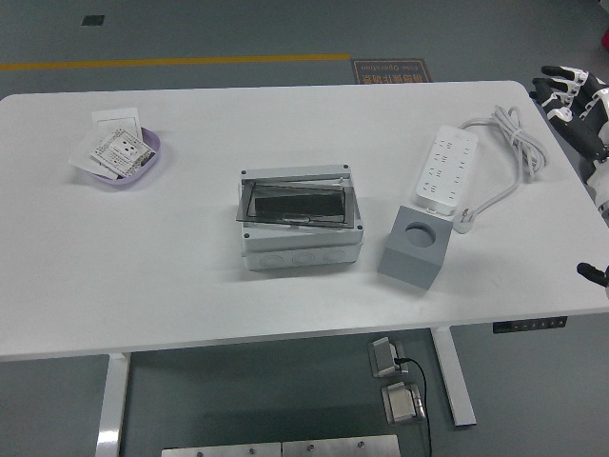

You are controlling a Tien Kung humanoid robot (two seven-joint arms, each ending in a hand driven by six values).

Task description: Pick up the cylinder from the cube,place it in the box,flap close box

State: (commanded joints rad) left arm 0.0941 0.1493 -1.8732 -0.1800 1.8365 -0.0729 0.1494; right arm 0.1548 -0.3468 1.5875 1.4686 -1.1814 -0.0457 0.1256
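Note:
The grey box stands mid-table with its tinted clear flap down over the top. A dark shape shows through the flap, and I cannot tell what it is. To its right sits the grey cube, its round hole on top empty. No cylinder shows in the open. My right hand hovers at the picture's right edge, beyond the table's far right corner, fingers spread and holding nothing. My left hand is out of view.
A white power strip with its coiled cable lies behind the cube at the right. A lilac bowl of small cards sits at the far left.

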